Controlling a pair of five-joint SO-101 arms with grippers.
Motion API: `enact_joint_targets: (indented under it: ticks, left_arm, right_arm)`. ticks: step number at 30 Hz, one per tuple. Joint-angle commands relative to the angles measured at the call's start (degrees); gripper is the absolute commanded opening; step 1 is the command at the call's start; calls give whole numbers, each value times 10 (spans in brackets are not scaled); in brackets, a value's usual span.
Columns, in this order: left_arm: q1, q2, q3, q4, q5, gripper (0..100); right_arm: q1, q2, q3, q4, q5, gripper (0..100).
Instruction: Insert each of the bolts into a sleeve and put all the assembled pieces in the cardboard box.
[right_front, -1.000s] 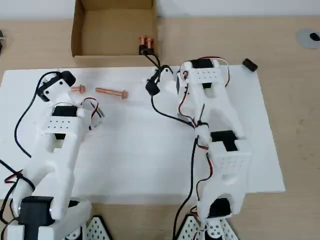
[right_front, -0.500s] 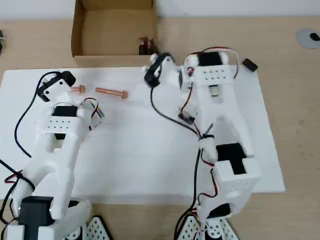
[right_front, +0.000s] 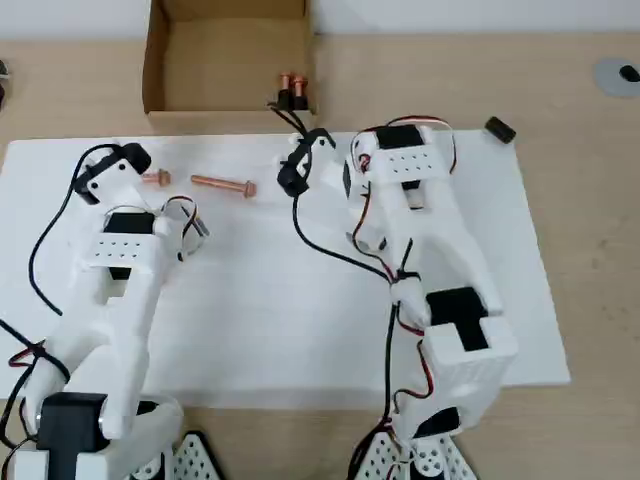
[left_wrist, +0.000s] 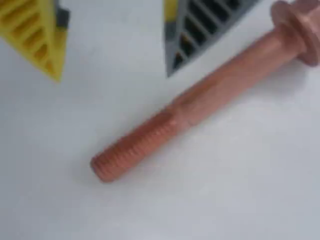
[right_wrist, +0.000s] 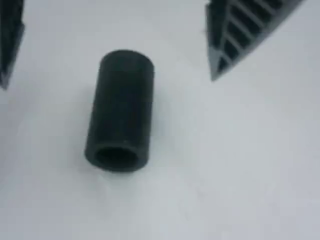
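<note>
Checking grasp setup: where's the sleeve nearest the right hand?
Right wrist view: the sleeve lies on the white sheet between the right hand's open fingers.

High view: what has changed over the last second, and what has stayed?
The right hand swung toward the cardboard box, then drew back over the white mat; it now hangs open above a black sleeve. Nothing was visibly grasped or released. The left hand, the two loose bolts and the assembled pieces in the box stayed put.

Bright, even light leaves a soft shadow beside the bolt (left_wrist: 200, 98).
</note>
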Motion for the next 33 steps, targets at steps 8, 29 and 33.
enact_joint_targets:
  ticks: [8,29,33]
  left_arm:
    - [5,-3,-3,-7,-5,153]
    - [5,-3,-3,-7,-5,153]
    - [5,-3,-3,-7,-5,153]
  right_arm:
    - [21,41,-22,-16,-2,303]
    - [32,79,-66,15,-1,299]
    - [29,79,-86,31,-1,298]
